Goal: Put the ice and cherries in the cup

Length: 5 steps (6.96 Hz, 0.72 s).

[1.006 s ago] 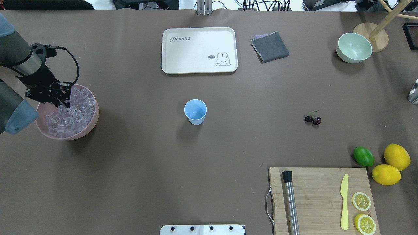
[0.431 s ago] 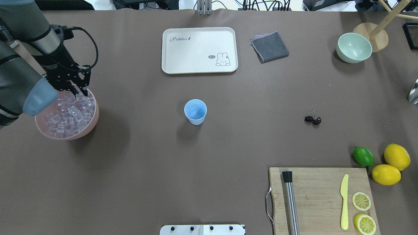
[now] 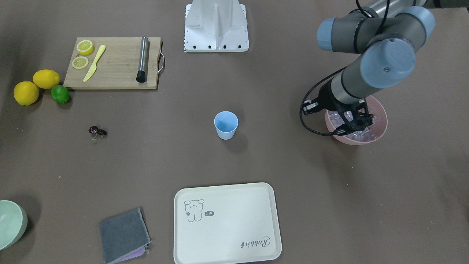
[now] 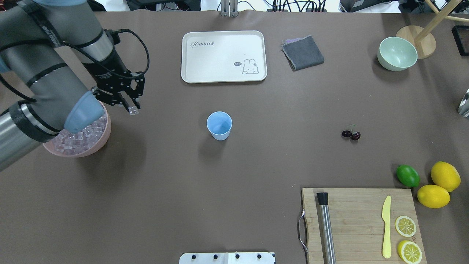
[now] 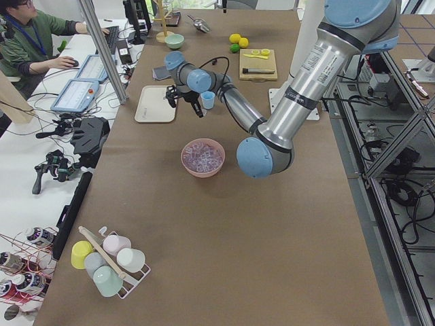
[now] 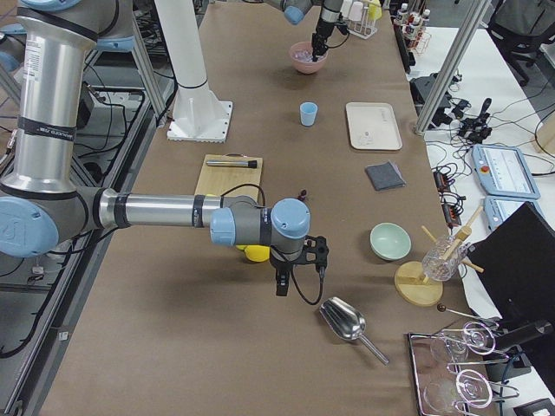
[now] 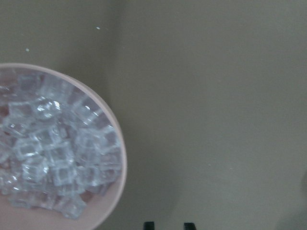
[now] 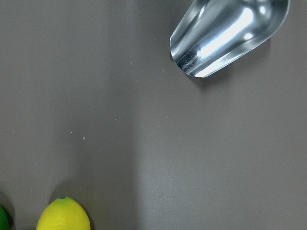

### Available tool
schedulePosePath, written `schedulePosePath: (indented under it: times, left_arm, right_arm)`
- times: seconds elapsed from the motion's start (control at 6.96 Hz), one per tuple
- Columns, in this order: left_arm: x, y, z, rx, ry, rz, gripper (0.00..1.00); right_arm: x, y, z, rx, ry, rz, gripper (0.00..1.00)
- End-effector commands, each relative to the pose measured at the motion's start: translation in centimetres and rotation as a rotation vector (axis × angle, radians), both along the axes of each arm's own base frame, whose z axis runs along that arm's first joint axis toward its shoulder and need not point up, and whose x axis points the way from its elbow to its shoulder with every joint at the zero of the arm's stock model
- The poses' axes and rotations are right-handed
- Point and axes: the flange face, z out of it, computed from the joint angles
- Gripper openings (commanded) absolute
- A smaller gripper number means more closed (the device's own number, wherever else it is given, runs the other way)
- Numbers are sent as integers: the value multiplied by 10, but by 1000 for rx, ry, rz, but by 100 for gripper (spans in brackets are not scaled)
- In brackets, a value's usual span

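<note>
Cup [image 3: 226, 125]: blue, upright, mid-table, standing alone.
Cherries [image 3: 97, 131]: dark pair, well apart from the cup, toward the view's left.
Pink bowl [image 3: 366, 140] of ice [image 3: 368, 132]: at the view's right. The left gripper [image 3: 361, 123] hangs beside it, on the cup's side, its grip not legible.
Board [image 3: 117, 69]: top left, bearing two lemon slices [image 3: 85, 47], a yellow knife [image 3: 94, 63] and a steel tube [image 3: 142, 58].
Two lemons [image 3: 46, 79] and a lime [image 3: 60, 94]: just beside the board.
Tray [image 3: 227, 223], cloth [image 3: 124, 235], green bowl [image 3: 11, 223]: along the bottom edge.
</note>
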Motion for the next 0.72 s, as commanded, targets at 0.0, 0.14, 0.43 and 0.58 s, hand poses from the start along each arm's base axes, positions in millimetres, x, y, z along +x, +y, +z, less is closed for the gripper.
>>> schedulePosePath:
  times: [0.0, 0.14, 0.43, 0.58]
  left_arm:
    - [71, -5, 1, -78, 98, -102, 0]
    - [102, -2, -12, -108, 99, -129, 0]
    - [122, -13, -52, -136, 100, -184, 0]
    - [126, -17, -64, -142, 103, -188, 0]
  right_arm:
    - [0, 0, 0, 2, 0, -1, 100]
    - [0, -1, -1, 4, 0, -1, 100]
    - [0, 0, 0, 2, 0, -1, 100]
    - [0, -1, -1, 4, 0, -1, 100]
